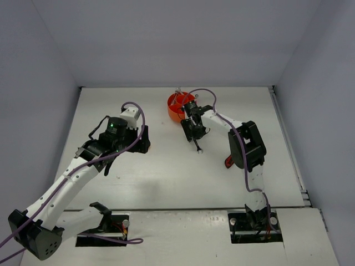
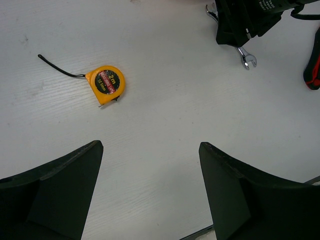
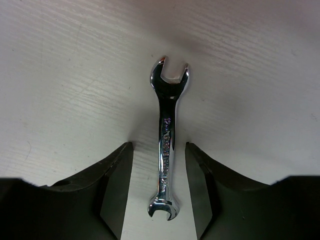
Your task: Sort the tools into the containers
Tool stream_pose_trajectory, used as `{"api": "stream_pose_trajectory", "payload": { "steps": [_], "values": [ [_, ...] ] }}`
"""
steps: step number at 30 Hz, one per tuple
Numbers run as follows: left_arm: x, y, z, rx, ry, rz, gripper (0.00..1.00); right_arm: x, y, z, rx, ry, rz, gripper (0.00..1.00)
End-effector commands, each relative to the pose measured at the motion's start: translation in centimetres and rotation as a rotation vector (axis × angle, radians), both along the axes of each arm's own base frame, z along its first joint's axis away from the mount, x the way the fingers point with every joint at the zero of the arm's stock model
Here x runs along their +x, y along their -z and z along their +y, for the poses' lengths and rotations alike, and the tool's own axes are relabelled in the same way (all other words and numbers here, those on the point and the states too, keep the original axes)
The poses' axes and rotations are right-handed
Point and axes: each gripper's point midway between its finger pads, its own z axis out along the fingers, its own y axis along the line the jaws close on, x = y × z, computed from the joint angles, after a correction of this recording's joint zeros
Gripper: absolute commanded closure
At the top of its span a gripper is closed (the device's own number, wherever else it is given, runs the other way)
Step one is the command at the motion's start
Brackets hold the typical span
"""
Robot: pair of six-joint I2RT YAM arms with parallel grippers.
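A silver wrench lies flat on the white table between the fingers of my right gripper. The jaws stand open, with a gap on each side of the wrench's shank. From above, the right gripper hangs just in front of the round orange tub, and the wrench's tip pokes out below it. My left gripper is open and empty above bare table. The yellow-black tape measure lies ahead of it to the left. A red-black utility knife lies at the right edge.
Silver tool ends stick up from the tub's far side. The utility knife lies beside the right arm's elbow. Grey walls close in the table on three sides. A black cord trails from the tape measure.
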Motion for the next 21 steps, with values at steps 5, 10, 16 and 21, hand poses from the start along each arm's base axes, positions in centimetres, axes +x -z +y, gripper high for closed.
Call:
{"api": "stream_pose_trajectory", "payload": {
  "steps": [5,10,16,21],
  "values": [
    [0.3,-1.2,0.3,-0.024,-0.021,-0.041,0.25,-1.1,1.2,-0.7,-0.037,-0.001,0.055,0.60],
    [0.1,-1.3,0.4,-0.022,-0.023,-0.043,0.25,-2.6,2.7,-1.2,-0.032,0.000,0.134,0.66],
    [0.0,-1.5,0.4,-0.026,-0.020,-0.048,0.25,-3.7,3.9,-2.9,-0.112,0.007,0.185,0.80],
    [0.1,-1.6,0.4,-0.027,-0.020,-0.050,0.25,-4.0,4.2,-3.8,-0.157,-0.001,0.188,1.00]
  ]
}}
